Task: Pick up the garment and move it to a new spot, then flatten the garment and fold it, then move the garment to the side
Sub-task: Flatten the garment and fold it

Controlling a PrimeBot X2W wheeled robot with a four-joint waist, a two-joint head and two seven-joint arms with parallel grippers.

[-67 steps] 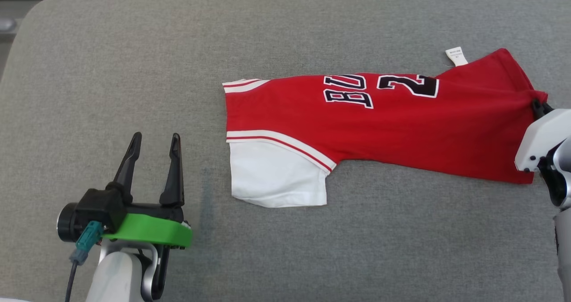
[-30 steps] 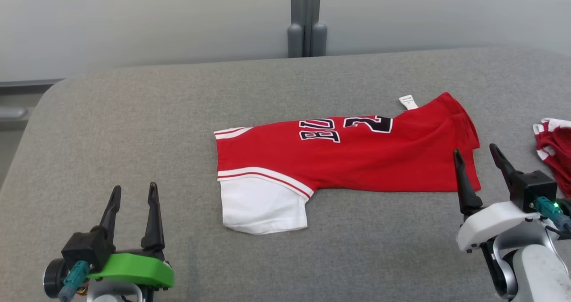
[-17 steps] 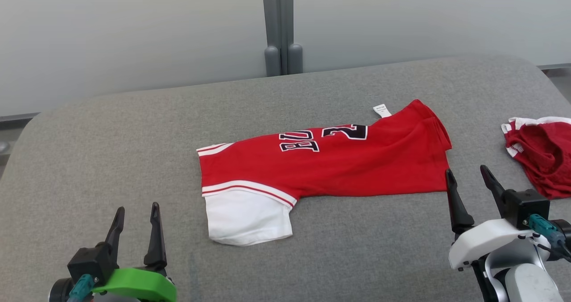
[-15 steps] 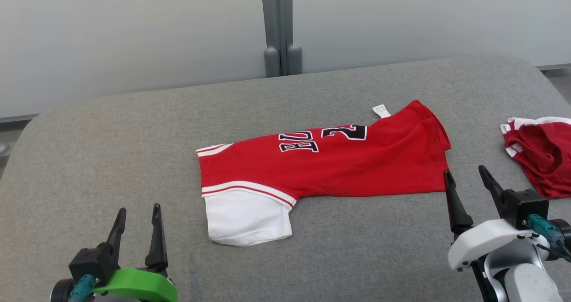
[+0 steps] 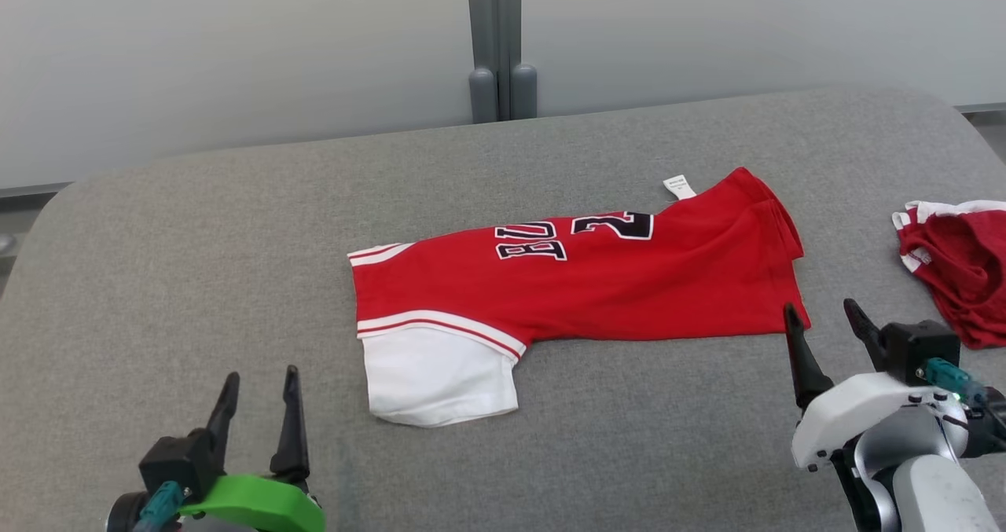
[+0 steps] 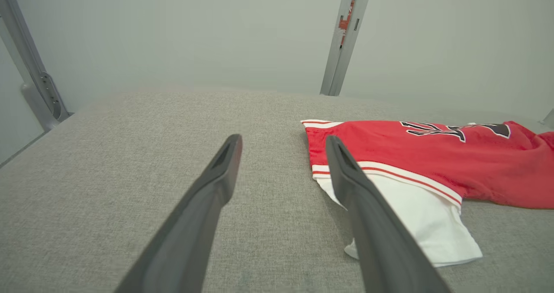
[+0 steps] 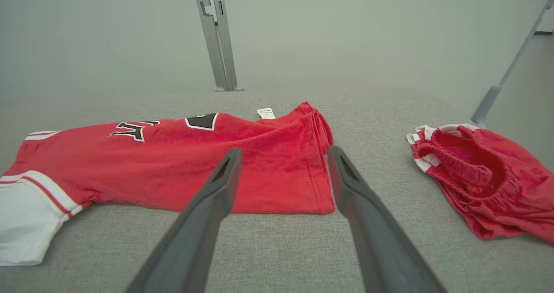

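The jersey (image 5: 581, 280) lies flat mid-surface (image 5: 196, 225), long axis running 9 to 3 o'clock, white sleeve at the 9 end, hem at the 3 end. Just off the hem's near corner sit the right jaws, wide open and empty, jersey at their 10. They look far nearer than the left jaws, equally open and empty, well apart at its 7. A bunched red cloth (image 5: 955, 273) crowds the 3 o'clock side, so I'd judge the free room lies toward 9.

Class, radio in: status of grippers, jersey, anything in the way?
Left gripper, right gripper open, empty. Jersey lying on grey pad. Bunched red cloth apart, far right.
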